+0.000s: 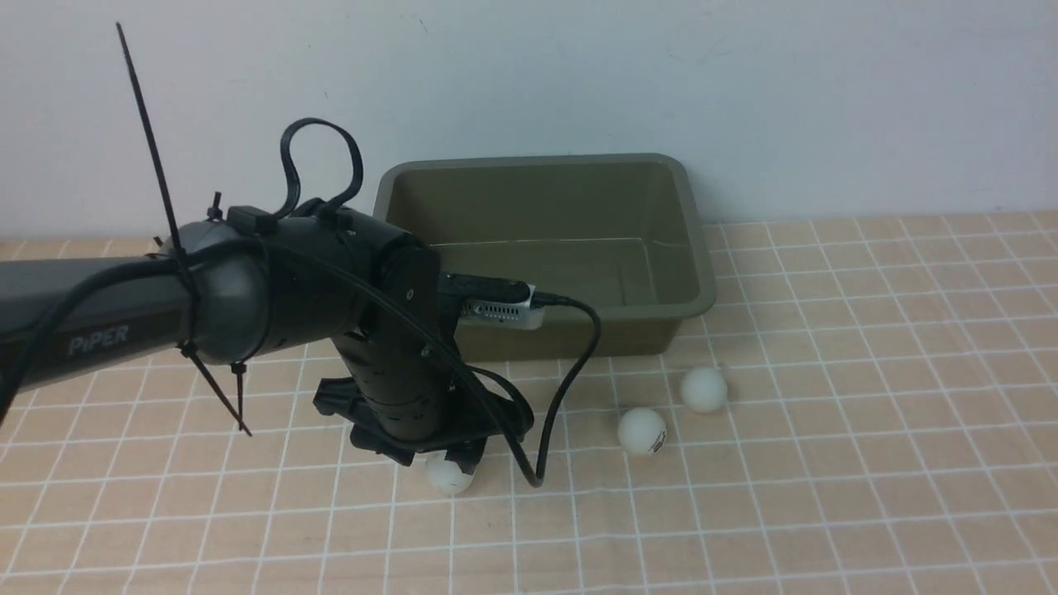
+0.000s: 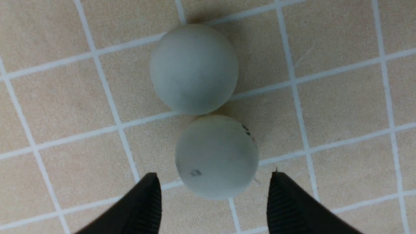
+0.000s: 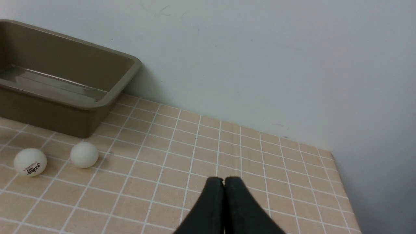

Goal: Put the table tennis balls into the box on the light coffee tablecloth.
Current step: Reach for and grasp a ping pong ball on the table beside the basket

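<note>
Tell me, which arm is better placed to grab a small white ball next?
Left. The left end effector stands open, its fingers flanking a small matte white ball. The right end effector is shut, away from every ball.

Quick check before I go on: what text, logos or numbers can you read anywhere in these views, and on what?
"PiPER": pale letters on the left arm.
Dark print on the marked ball right of that arm: too small to read in either view that shows it.
Dark marks on the near ball in the left wrist view: blurred, unreadable.
Nothing else carries text.
</note>
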`<state>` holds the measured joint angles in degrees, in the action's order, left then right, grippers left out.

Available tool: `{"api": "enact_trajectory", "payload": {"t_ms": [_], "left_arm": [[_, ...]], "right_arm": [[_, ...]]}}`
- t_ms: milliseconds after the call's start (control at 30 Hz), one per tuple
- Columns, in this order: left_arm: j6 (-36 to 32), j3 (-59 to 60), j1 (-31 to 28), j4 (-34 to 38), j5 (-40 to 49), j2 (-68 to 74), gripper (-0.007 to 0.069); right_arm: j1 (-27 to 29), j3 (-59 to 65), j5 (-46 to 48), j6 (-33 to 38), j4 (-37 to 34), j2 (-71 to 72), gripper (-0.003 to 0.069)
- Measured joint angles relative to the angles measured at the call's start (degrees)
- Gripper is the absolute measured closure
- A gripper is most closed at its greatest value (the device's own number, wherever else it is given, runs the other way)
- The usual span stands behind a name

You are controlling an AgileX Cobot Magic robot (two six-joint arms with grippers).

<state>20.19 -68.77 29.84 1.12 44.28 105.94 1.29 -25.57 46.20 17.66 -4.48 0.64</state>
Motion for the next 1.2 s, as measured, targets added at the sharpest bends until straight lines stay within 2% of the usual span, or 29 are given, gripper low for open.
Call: {"api": "enact_trajectory", "payload": {"t_ms": [700,800,933,1067,1100,1200], "left_arm": [[0.9,0.0,0.0,0.6,-2.9,3.3,0.0267],[1.0,0.0,0.0,0.5,-2.9,3.3,0.0321],[0.9,-0.1,0.0,0.5,-1.0,3.3,0.0327],[-1.1,-0.1,0.0,0.5,4.2,2.6,0.0327],[-3.4,-0.1,0.0,1.0,7.2,1.2,0.0327],[-8.1,-0.1,0.0,3.5,8.6,-3.2,0.0327]], "right_arm": [[0.0,0.0,0.0,0.0,2.9,0.0,0.0677],[0.0,0.0,0.0,0.0,3.0,0.0,0.0677],[0.0,0.0,0.0,0.0,3.0,0.0,0.0677],[0.0,0.0,0.0,0.0,3.1,0.0,0.0677],[0.0,0.0,0.0,0.0,3.1,0.0,0.0677],[0.0,0.0,0.0,0.0,3.1,0.0,0.0677]]}}
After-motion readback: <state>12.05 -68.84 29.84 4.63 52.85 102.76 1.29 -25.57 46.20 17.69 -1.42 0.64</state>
